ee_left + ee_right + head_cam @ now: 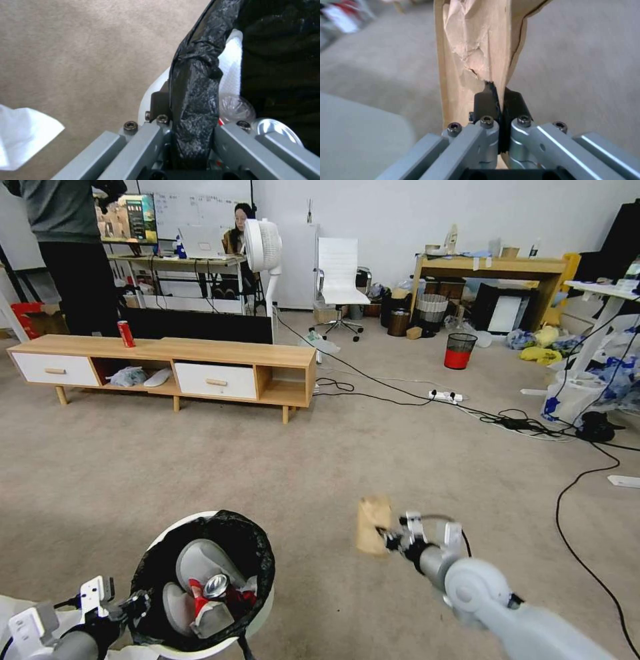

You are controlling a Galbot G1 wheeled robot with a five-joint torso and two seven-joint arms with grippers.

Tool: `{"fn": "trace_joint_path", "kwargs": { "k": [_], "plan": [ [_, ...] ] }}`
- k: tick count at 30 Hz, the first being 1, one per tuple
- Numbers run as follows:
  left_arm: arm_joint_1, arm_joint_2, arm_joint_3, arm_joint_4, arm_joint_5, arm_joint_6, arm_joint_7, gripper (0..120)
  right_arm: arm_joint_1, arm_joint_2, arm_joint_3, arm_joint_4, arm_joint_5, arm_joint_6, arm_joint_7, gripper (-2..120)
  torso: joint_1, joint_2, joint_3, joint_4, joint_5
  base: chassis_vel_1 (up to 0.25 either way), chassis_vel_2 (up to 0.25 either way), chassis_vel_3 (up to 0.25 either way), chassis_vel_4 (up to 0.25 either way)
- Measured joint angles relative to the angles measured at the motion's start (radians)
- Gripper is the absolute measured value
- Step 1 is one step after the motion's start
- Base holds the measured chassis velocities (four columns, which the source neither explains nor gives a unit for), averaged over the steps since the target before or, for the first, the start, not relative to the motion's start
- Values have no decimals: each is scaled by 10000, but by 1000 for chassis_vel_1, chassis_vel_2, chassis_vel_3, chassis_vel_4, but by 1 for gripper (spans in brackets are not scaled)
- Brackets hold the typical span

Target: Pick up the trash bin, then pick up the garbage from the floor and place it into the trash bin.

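Brown paper bag [473,50] is pinched between the closed fingers of the right gripper [390,537], held above the carpet [320,460] at about 3 o'clock from the trash bin [203,580]. Right arm reaches forward from 5 o'clock. Left gripper [191,140] clamps the bin's bag-lined rim at 9 o'clock. A crushed red can [217,587] lies inside.

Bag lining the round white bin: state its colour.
Black plastic bag; clearest in the left wrist view.
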State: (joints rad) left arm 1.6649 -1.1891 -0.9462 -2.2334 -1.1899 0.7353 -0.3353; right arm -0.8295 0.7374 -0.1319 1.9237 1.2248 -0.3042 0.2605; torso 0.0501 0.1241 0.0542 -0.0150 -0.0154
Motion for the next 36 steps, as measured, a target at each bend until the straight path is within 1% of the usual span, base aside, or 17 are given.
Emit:
{"fn": "trace_joint_path", "kwargs": {
  "k": [2, 3, 5, 8, 11, 12, 15, 16, 18, 19, 21, 25, 28, 29, 30, 32, 36],
  "plan": [
    [-80, 145, 57, -56, -354, 0, -154, 1, 438, -406, -186, 705, 60, 290, -259, 0, 0, 0, 0, -5, -3, 0, 0, 0, 0],
    [-80, 145, 57, -56, -354, 0, -154, 1, 438, -406, -186, 705, 60, 290, -259, 0, 0, 0, 0, -5, -3, 0, 0, 0, 0],
    [-122, 364, 58, -133, -701, 0, -356, 1, 1077, -640, -478, 1349, 100, 673, -604, 0, 0, 0, 0, -2, -3, 0, 0, 0, 0],
    [-130, 432, 58, -159, -804, 0, -395, 1, 1288, -661, -591, 1505, 132, 766, -695, 0, 0, 0, 0, -1, -2, 0, 0, 0, 0],
    [-166, 710, 69, -305, -1256, 0, -580, 1, 2625, -469, -1380, 2227, 796, 941, -845, 0, 0, 0, 0, 0, -1, 0, 0, 0, 0],
    [-166, 710, 69, -305, -1256, 0, -580, 1, 2625, -469, -1380, 2227, 796, 941, -845, 0, 0, 0, 0, 0, -1, 0, 0, 0, 0],
    [-216, 920, 71, -382, -1396, 0, -615, 1, 4221, -11, -2485, 2737, 1929, 325, -456, 0, 0, 0, 1, 0, -2, 0, 0, 0, 0],
    [-216, 920, 71, -382, -1396, 0, -615, 1, 4221, -11, -2485, 2737, 1929, 325, -456, 0, 0, 0, 1, 0, -2, 0, 0, 0, 0],
    [-245, 1008, 70, -436, -1447, 0, -618, 1, 5572, 407, -3214, 2945, 2916, -415, 63, 0, 0, 0, 1, 1, -7, 0, 0, 0, 0],
    [-245, 1008, 70, -436, -1447, 0, -618, 1, 5572, 407, -3214, 2945, 2916, -415, 63, 0, 0, 0, 1, 1, -7, 0, 0, 0, 0],
    [-262, 1060, 70, -472, -1448, 0, -619, 1, 6382, 748, -3789, 2926, 3435, -854, 364, 0, 0, -1, 1, 0, -6, 0, 0, 0, 0],
    [-275, 1088, 56, -494, -1466, 0, -617, 1, 6772, 984, -4175, 2886, 3814, -1122, 688, 0, 0, 0, 1, 0, -6, 0, 0, 0, 0],
    [-274, 1140, 26, -518, -1473, 0, -611, 1, 7012, 1186, -4449, 2847, 4010, -1568, 1009, 0, 0, 0, 1, -1, -5, 0, 0, 0, 0],
    [-260, 1172, 17, -534, -1473, 0, -603, 1, 7104, 1375, -4533, 2822, 4205, -2167, 1355, 0, 0, 0, 1, -2, -5, 0, 0, 0, 0],
    [-260, 1172, 17, -534, -1473, 0, -603, 1, 7104, 1375, -4533, 2822, 4205, -2167, 1355, 0, 0, 0, 1, -2, -5, 0, 0, 0, 0],
    [-261, 1181, 15, -555, -1470, 0, -583, 1, 7342, 1703, -4736, 2793, 4903, -3066, 2208, 0, 0, -1, 1, -1, -6, 0, 0, 0, 0],
    [-269, 1168, 15, -573, -1453, 0, -575, 1, 7446, 1889, -4889, 2674, 5121, -3392, 2576, 0, 0, -1, 1, 0, -5, 0, 0, 0, 0]
  ]
}}
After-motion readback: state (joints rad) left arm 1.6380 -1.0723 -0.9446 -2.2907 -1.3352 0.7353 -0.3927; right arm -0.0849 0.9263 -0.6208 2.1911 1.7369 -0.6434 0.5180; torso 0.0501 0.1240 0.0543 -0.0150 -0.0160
